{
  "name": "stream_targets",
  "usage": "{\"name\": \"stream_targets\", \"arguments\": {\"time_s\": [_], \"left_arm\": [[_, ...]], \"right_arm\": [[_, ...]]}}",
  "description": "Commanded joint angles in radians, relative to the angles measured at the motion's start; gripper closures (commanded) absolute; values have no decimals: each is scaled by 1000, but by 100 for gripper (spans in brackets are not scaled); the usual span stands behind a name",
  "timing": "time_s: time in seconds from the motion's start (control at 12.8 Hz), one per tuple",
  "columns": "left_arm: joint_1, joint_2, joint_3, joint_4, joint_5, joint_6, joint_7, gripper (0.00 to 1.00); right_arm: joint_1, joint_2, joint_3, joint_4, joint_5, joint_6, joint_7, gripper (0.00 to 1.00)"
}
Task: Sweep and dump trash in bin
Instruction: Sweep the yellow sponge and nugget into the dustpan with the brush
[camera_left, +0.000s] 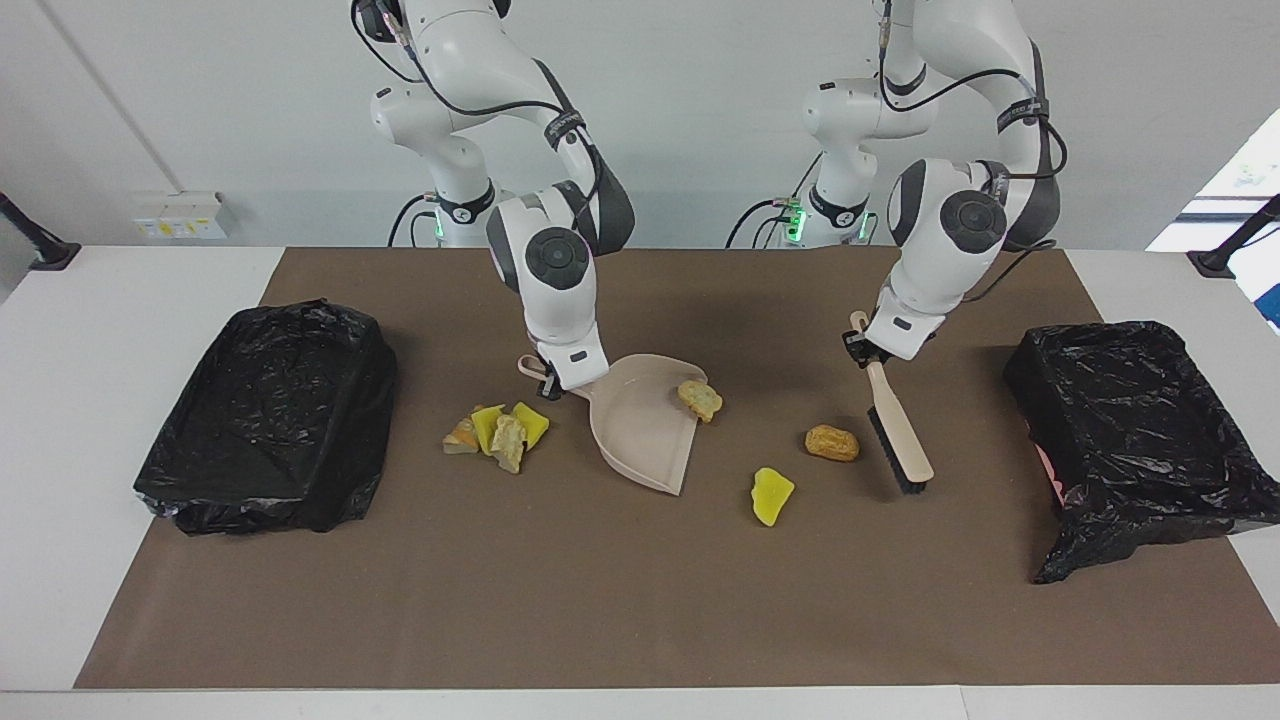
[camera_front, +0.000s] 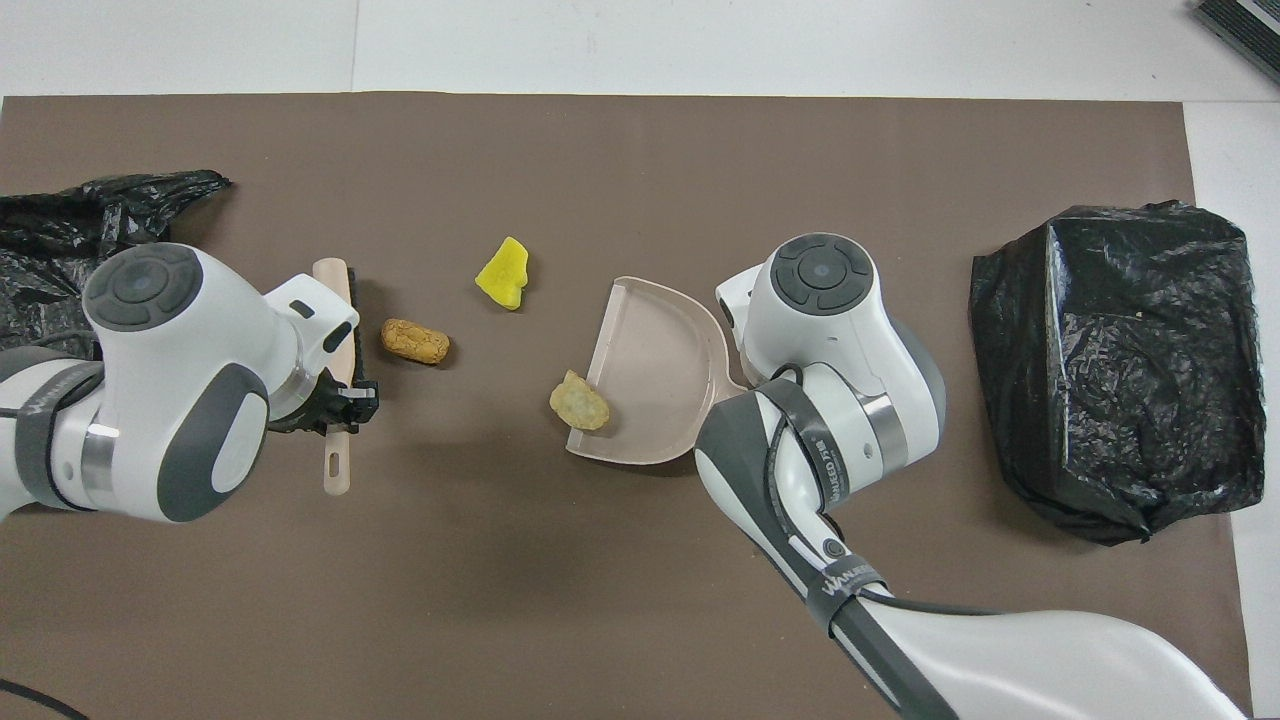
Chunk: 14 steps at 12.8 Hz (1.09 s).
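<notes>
Lying near the desk's middle, orange-brown lump (camera_left: 832, 442) long axis across the desk, brush (camera_left: 899, 436) just beside it slanting away from the robots, left tool (camera_left: 858, 347) pinching its handle, right tool (camera_left: 548, 380) pinching dustpan (camera_left: 640, 425) handle.
</notes>
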<state>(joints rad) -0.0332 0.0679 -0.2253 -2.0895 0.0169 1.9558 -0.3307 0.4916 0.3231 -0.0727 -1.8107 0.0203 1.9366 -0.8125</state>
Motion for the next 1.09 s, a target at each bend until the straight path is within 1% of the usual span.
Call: {"name": "stream_targets", "arguments": {"time_s": [0.0, 0.23, 0.31, 0.47, 0.62, 0.7, 0.78, 0.86, 0.94, 1.01], "left_arm": [[-88, -19, -8, -49, -6, 15, -16, 100], [-232, -43, -8, -84, -133, 64, -76, 100], [-290, -45, -8, -86, -196, 86, -97, 100], [-393, -56, -8, -84, -261, 107, -100, 100], [-457, -56, -11, -70, -336, 132, -97, 100], [-468, -43, -9, -41, -345, 132, -105, 100], [-456, -27, -9, -5, -344, 118, -107, 100], [-452, -25, -2, 2, -333, 117, -94, 100], [-433, -25, 3, 8, -319, 114, -96, 100], [-381, -19, 3, 32, -275, 110, -96, 100]], "right_arm": [[-4, -22, 7, -33, 3, 28, 32, 100], [-4, -22, 7, -33, 3, 28, 32, 100], [-2, -22, 7, -35, 3, 28, 32, 100], [-4, -22, 7, -35, 3, 28, 32, 100], [-2, -22, 7, -35, 3, 28, 32, 100], [-4, -22, 7, -35, 3, 28, 32, 100], [-4, -22, 7, -35, 3, 28, 32, 100], [-4, -22, 7, -35, 3, 28, 32, 100], [-4, -22, 7, -35, 3, 28, 32, 100], [-4, -22, 7, -35, 3, 28, 32, 100]]}}
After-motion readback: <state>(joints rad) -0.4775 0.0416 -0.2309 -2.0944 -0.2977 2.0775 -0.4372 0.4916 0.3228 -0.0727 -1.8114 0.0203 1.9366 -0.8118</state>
